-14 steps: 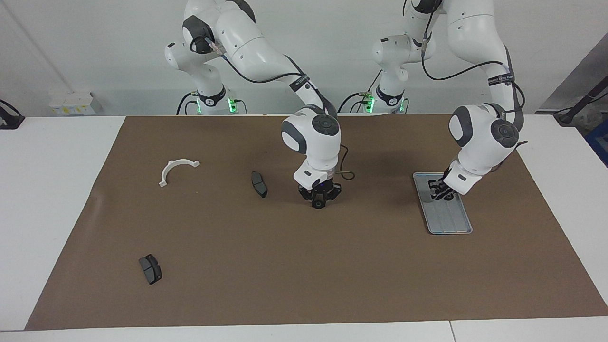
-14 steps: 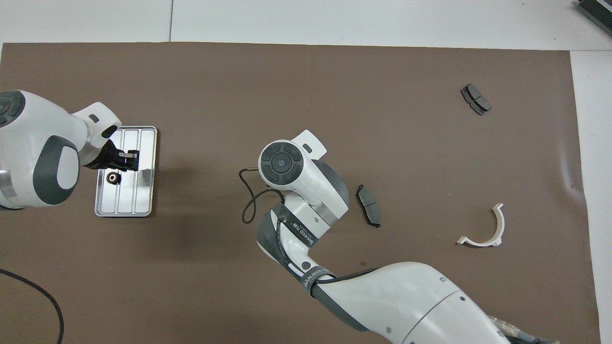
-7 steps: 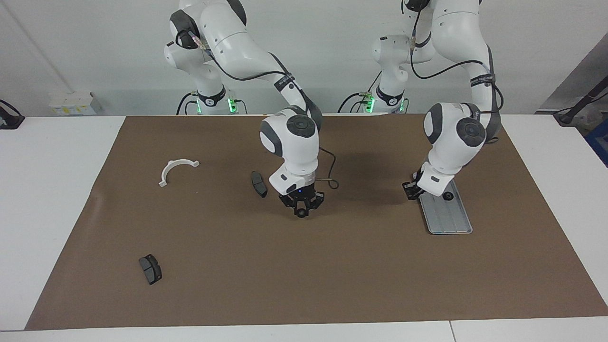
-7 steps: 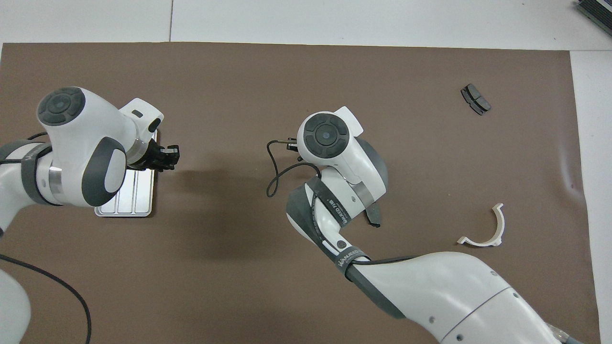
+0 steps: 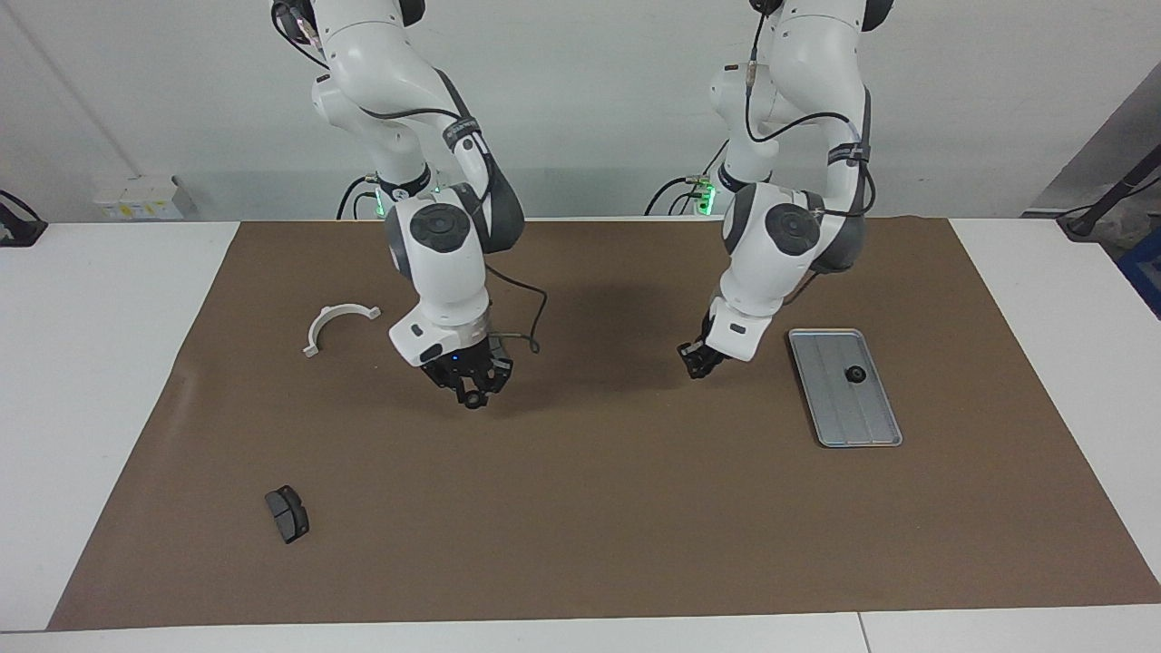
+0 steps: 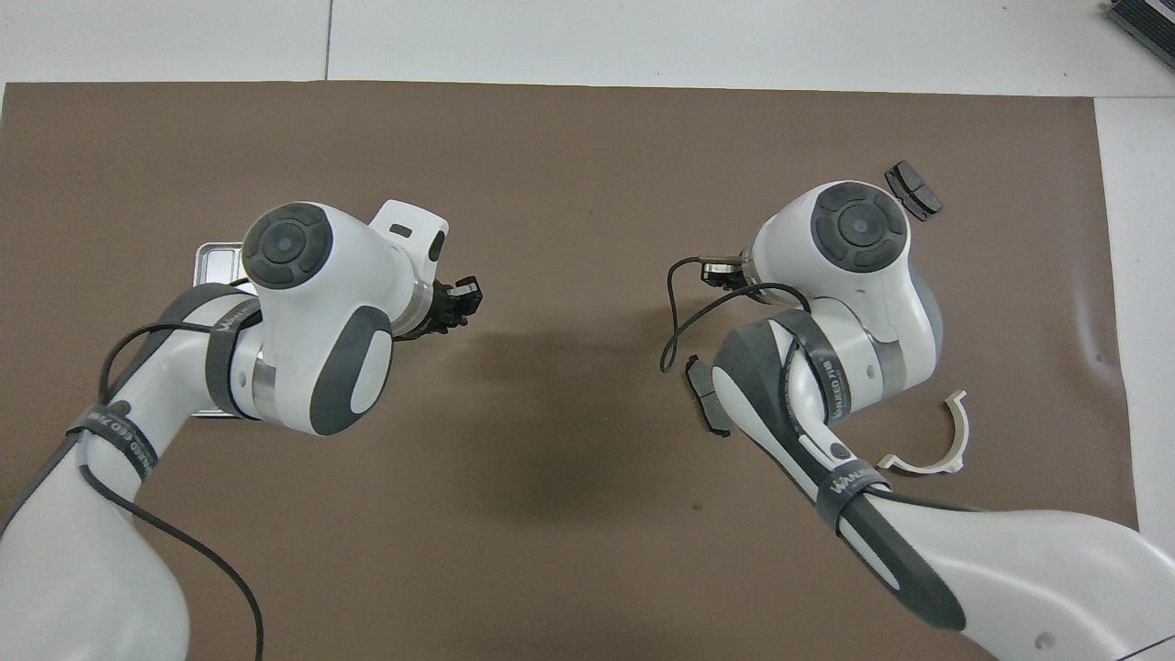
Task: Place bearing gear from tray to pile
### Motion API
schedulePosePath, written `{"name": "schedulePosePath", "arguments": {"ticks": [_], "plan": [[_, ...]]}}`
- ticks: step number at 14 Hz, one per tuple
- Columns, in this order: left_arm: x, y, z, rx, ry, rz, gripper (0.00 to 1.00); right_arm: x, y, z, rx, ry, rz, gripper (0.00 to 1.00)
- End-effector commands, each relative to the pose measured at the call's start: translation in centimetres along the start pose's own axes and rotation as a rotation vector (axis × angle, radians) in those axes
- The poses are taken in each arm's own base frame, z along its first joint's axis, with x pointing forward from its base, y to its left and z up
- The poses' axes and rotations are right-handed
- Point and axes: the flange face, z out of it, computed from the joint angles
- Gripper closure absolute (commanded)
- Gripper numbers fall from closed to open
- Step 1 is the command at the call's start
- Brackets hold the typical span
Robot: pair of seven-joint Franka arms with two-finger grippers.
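A small black bearing gear (image 5: 473,403) sits between the fingertips of my right gripper (image 5: 471,392), which is shut on it. That gripper hangs low over the mat, near one dark brake pad (image 6: 705,404) and beside the white half-ring bracket (image 5: 337,325). Another black gear (image 5: 854,373) lies in the silver tray (image 5: 848,413) at the left arm's end. My left gripper (image 5: 693,363) is shut on a small black gear and hangs over bare mat beside the tray. In the overhead view the left arm hides most of the tray (image 6: 213,253).
A second brake pad (image 5: 287,513) lies far from the robots at the right arm's end of the brown mat (image 5: 590,526). White table surrounds the mat. A loose black cable (image 5: 526,317) loops off the right wrist.
Both arms swung toward the right arm's end of the table. The left gripper came off the tray, leaving a gear there. The right gripper carried its gear over to the brake pad.
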Motion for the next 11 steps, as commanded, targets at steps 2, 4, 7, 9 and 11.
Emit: {"name": "schedulePosePath", "arguments": {"ticks": [2, 4, 7, 9, 11], "plan": [[-4.5, 6.5, 3.0, -0.133, 0.021, -0.126, 0.92, -0.7, 7.6, 1.8, 0.024, -0.013, -0.073, 1.0], [-7.2, 8.1, 3.4, -0.138, -0.006, -0.119, 0.92, -1.0, 12.0, 3.7, 0.02, -0.007, -0.116, 1.0], [-10.0, 9.4, 3.9, -0.129, -0.035, -0.124, 0.41, -1.2, 16.4, 4.8, 0.011, -0.028, -0.12, 1.0], [-10.2, 9.5, 3.9, -0.121, -0.047, -0.185, 0.04, -1.3, 17.8, 5.1, 0.008, -0.036, -0.101, 1.0], [-9.8, 9.0, 3.9, -0.108, -0.056, -0.25, 0.0, -1.9, 18.8, 6.0, 0.008, -0.024, -0.086, 1.0]]}}
